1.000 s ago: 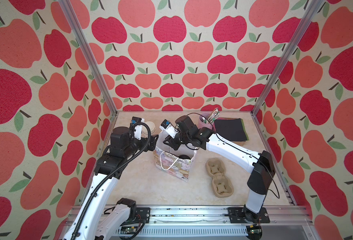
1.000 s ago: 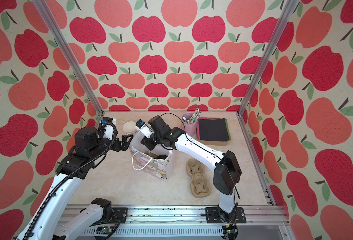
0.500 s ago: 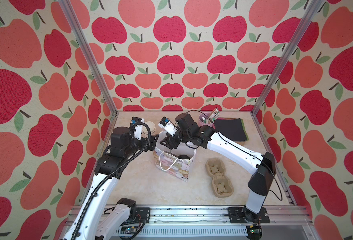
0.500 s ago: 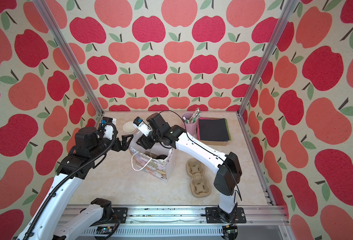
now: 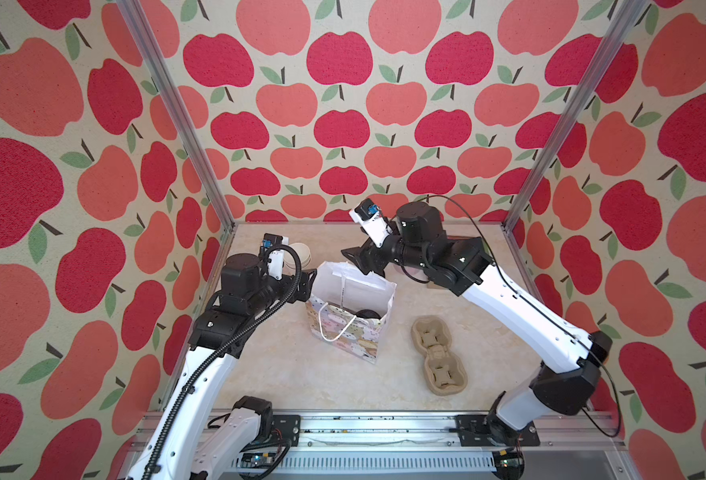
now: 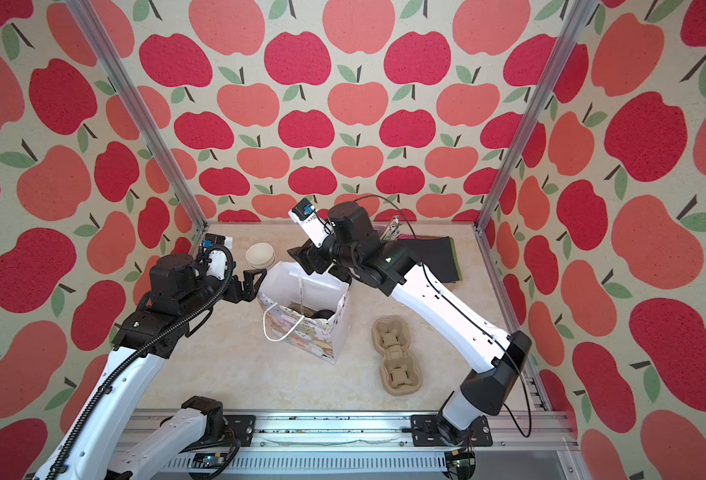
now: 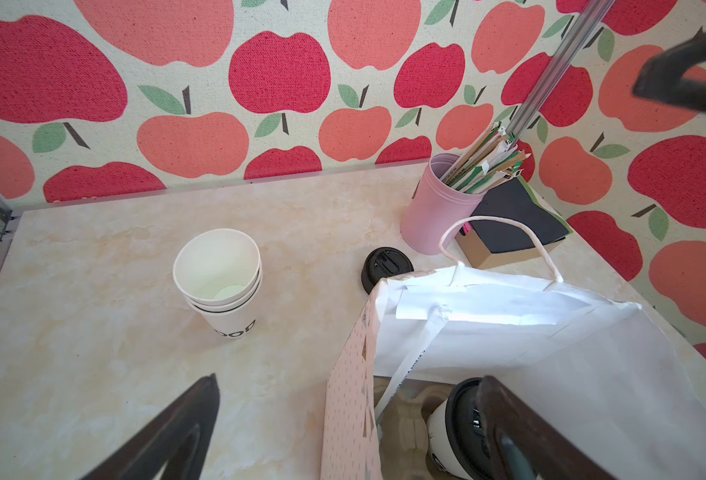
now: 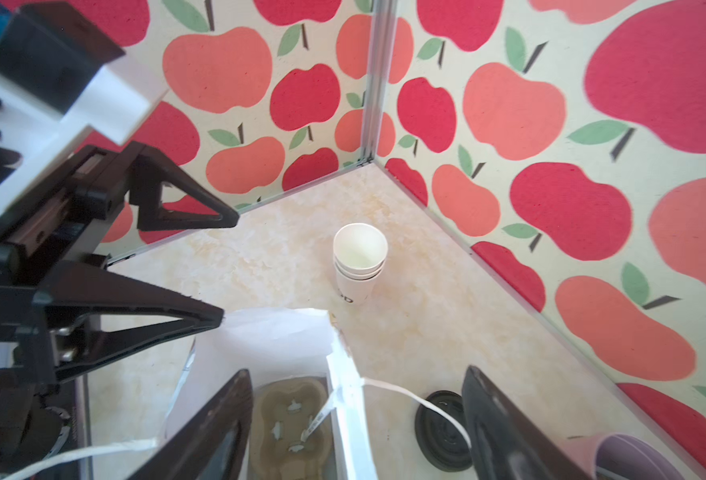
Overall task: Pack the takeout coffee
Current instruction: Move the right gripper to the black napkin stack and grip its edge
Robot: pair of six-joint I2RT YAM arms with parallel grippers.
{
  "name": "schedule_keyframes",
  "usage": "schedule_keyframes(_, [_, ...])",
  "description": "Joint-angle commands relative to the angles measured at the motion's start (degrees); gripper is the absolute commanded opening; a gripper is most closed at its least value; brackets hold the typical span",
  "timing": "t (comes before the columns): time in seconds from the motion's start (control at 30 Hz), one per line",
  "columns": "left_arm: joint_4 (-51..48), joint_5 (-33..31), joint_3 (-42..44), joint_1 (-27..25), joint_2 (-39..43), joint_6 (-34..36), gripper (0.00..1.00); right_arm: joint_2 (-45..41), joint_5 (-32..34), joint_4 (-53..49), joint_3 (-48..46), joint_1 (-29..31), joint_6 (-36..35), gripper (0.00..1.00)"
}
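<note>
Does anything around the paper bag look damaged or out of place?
Two things. The paper bag has a ragged, crumpled rim at the corner nearest the stack of cups. A spare black lid lies loose on the table behind the bag, beside the pink cup. Nothing looks spilled.

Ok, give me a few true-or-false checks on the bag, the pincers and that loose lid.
1. A lidded cup is inside the bag. True.
2. Both pincers are shut. False: the left pincer and right pincer are open, gripping nothing.
3. A cardboard carrier lies on the table beside the bag. True.
4. The loose black lid caps the cup stack. False: it lies on the table by the bag, and the stack is uncovered.
</note>
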State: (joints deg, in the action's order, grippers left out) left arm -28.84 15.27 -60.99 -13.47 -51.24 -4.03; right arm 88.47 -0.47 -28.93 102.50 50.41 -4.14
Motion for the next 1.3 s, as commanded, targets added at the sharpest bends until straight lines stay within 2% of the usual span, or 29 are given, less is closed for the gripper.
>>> schedule_keyframes(0.0, [1.59, -0.38, 0.65, 0.38, 0.63, -0.89, 0.99, -5.52, 3.22, 0.42, -3.69, -6.99, 3.89, 0.82])
schedule_keyframes(0.17, [1.76, -0.26, 0.9, 0.47, 0.6, -0.88, 0.99, -13.56, -2.06, 4.57, -13.93, -23.79, 15.38, 0.84])
schedule_keyframes(0.27, [1.96, -0.06, 1.18, 0.55, 0.52, -0.89, 0.99, -15.51, -6.17, 5.21, -19.63, -34.86, 21.18, 0.84])
schedule_keyframes(0.4, [2.15, 0.08, 1.38, 0.54, 0.35, -0.76, 0.99, -14.07, -9.32, 3.8, -24.72, -47.65, 23.92, 0.84])
schedule_keyframes(0.53, [2.44, 0.33, 1.48, 0.58, -0.02, -0.71, 0.99, -8.76, -11.36, 2.51, -26.49, -54.88, 22.93, 0.84])
schedule_keyframes(0.7, [2.39, 0.75, 1.4, 0.73, -0.37, -0.54, 0.99, 1.34, -11.03, -0.98, -23.31, -57.53, 19.12, 0.83])
schedule_keyframes(1.0, [2.27, 1.24, 1.83, 1.26, -0.26, -0.1, 0.99, 20.26, -7.1, -12.58, -9.7, -57.54, 12.03, 0.79])
schedule_keyframes(1.27, [2.13, 2.22, 1.47, 1.79, -0.52, 0.08, 0.99, 28.48, -5.51, -16.64, -3.47, -57.85, 9.59, 0.69])
